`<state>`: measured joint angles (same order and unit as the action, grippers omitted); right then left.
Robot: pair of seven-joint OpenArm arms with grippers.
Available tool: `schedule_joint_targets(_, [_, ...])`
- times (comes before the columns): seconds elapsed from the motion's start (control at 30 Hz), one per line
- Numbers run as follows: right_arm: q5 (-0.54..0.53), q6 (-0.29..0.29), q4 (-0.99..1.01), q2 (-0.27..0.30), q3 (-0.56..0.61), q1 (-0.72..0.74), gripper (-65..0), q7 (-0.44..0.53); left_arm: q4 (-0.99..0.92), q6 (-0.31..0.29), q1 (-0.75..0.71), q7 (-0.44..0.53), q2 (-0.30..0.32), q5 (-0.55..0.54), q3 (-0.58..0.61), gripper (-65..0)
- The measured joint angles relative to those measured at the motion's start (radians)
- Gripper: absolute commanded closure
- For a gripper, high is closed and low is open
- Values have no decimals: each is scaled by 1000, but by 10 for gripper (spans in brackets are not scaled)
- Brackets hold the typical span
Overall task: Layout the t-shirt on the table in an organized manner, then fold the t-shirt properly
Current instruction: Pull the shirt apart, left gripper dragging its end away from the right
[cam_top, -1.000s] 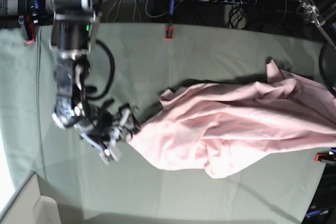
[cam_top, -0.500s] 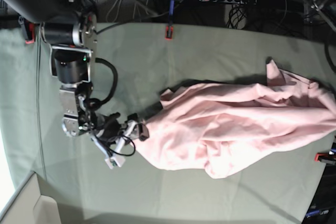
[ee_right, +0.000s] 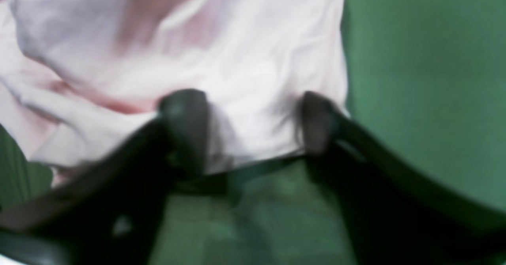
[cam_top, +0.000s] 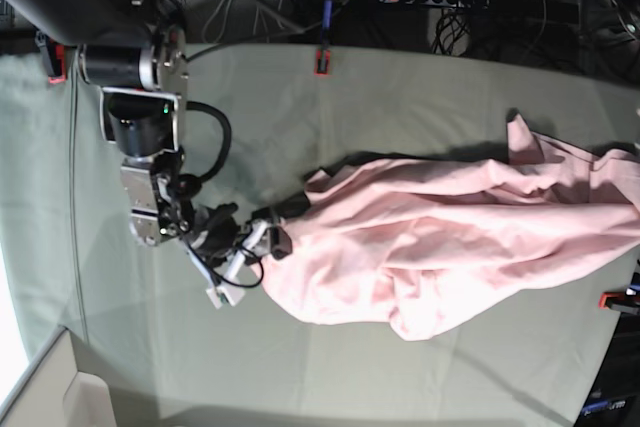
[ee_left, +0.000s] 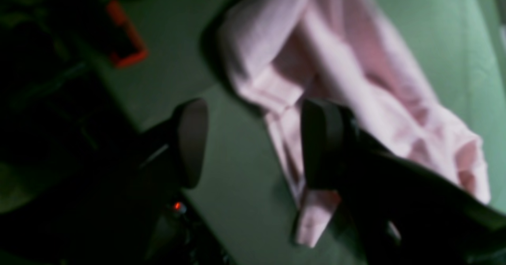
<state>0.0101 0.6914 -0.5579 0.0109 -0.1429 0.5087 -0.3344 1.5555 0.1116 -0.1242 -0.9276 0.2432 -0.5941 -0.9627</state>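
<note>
T-shirt (cam_top: 450,247) bunched on table (cam_top: 400,97); edge between right hand (ee_right: 249,130) open jaws.

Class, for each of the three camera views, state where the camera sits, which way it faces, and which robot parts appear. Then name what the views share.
Base: overhead, facing down at the table; right arm visible.
Left wrist: on the left gripper, open over the t-shirt edge near a red clamp.
Right wrist: on the right gripper, fingers straddling the hem.
Shared: the t-shirt on green cloth.
</note>
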Motion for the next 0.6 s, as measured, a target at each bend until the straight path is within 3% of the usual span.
schedule_joint_targets(0.07, [2,0,2,0,0,0,-44,-8,0,0,5,0,-11,-4,5,-365])
schedule_joint_targets(0.1, [5,0,2,0,0,0,0,-9,0,0,8,0,-15,-9,7,-365])
schedule_joint_targets(0.27, [3,3,2,7,-5,0,0,-14,0,-2,7,-3,-29,-10,9,-365])
schedule_joint_targets(0.4, [-23,11,-41,69,-6,-29,0,-55,6,-2,10,-3,-42,-6,41,-365])
schedule_joint_targets(0.6, [11,-5,-534,121,-9,-311,0,-170,2,0,16,8,-82,-6,185,-368])
